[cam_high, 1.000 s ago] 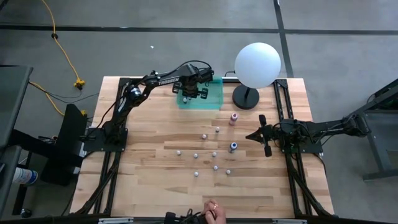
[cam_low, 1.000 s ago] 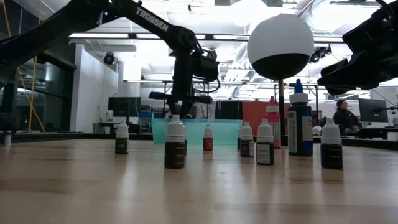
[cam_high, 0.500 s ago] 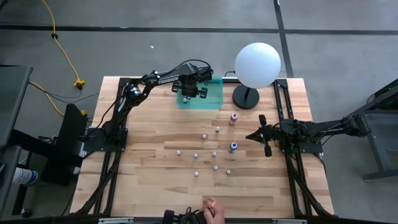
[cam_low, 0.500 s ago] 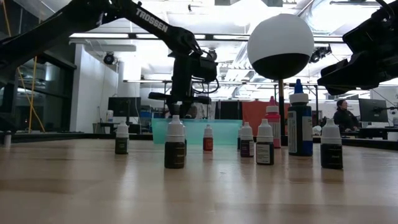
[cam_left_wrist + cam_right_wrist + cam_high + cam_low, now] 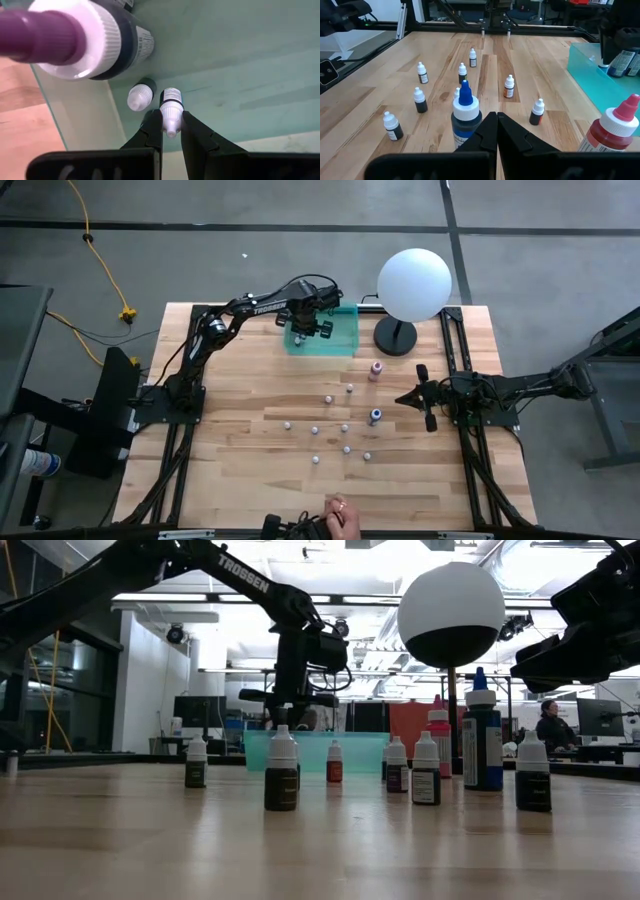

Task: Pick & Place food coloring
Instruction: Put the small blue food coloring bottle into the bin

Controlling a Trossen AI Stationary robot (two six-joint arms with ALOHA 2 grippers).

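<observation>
Several tiny food coloring bottles (image 5: 344,428) stand upright on the wooden table, with a larger blue one (image 5: 375,417) and a pink one (image 5: 376,370) among them. My left gripper (image 5: 171,122) hangs over the near left corner of the teal tray (image 5: 345,340), shut on one small bottle (image 5: 171,107). In the tray, a small bottle (image 5: 140,96) and a big dark bottle with a purple tip (image 5: 100,40) stand beside it. My right gripper (image 5: 496,119) hovers shut near the table's right side, behind the blue bottle (image 5: 465,117). My left gripper pinches the small bottle by its white cap (image 5: 170,120) between the two fingers, coming from above and pointing down. The bottle stays upright, its dark body under the fingers and inside the tray. Whether its base rests on the tray floor does not show.
A white globe lamp (image 5: 414,285) stands on its dark base (image 5: 397,337) right of the tray. A person's hand (image 5: 340,515) shows at the table's near edge. Bare wood lies along the table's left half.
</observation>
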